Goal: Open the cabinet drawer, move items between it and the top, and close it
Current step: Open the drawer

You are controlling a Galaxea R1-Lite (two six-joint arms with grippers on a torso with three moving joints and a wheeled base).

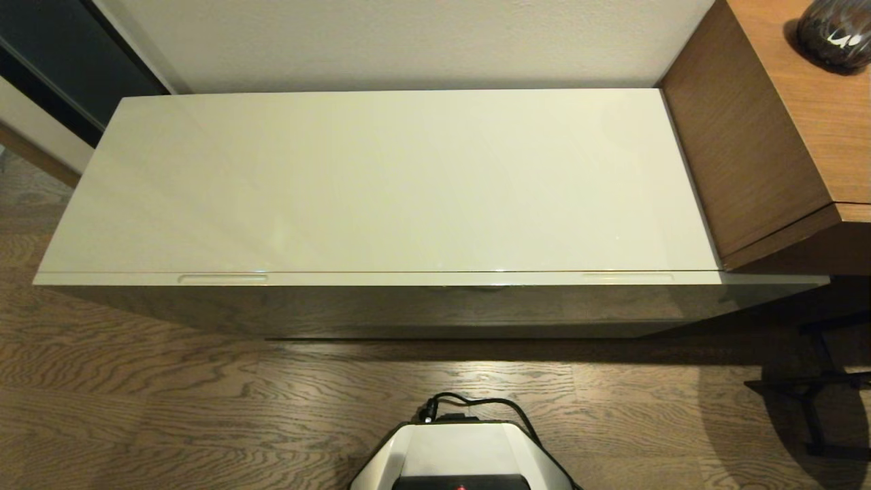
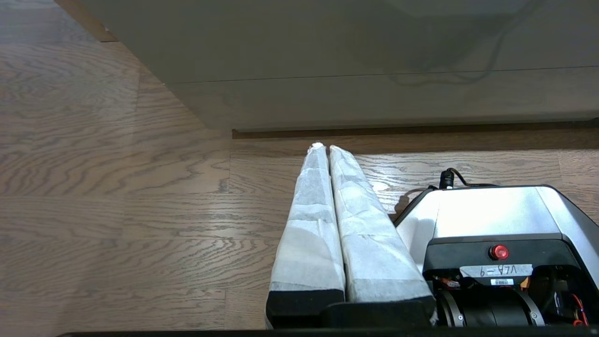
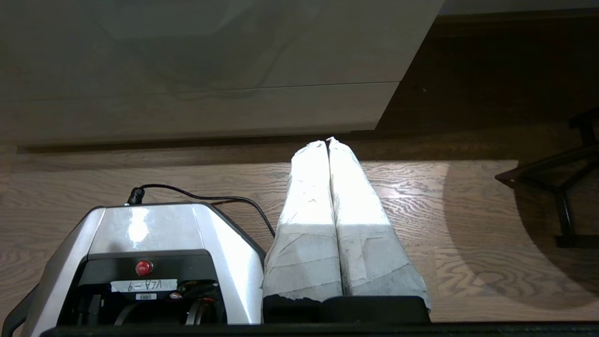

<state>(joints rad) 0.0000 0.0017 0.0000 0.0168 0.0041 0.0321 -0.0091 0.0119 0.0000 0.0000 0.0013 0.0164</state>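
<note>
The low cabinet's glossy cream-white top (image 1: 381,180) lies bare across the head view. Along its front edge the cabinet drawer (image 1: 435,278) is closed, its two slim notches at the left (image 1: 222,278) and right (image 1: 627,276). The denim garment is out of view. Neither arm shows in the head view. My left gripper (image 2: 324,147) hangs low over the floor beside my base, shut, white-wrapped fingers (image 2: 312,220) pressed together, empty. My right gripper (image 3: 328,142) hangs the same way on the other side, shut and empty, tips pointing toward the cabinet's grey front (image 3: 196,61).
A brown wood-grain desk (image 1: 782,136) butts against the cabinet's right end, with a dark round object (image 1: 833,34) on it. Black furniture legs (image 1: 810,395) stand on the floor at the right. My base (image 1: 463,456) with its black cable sits on the wood floor before the cabinet.
</note>
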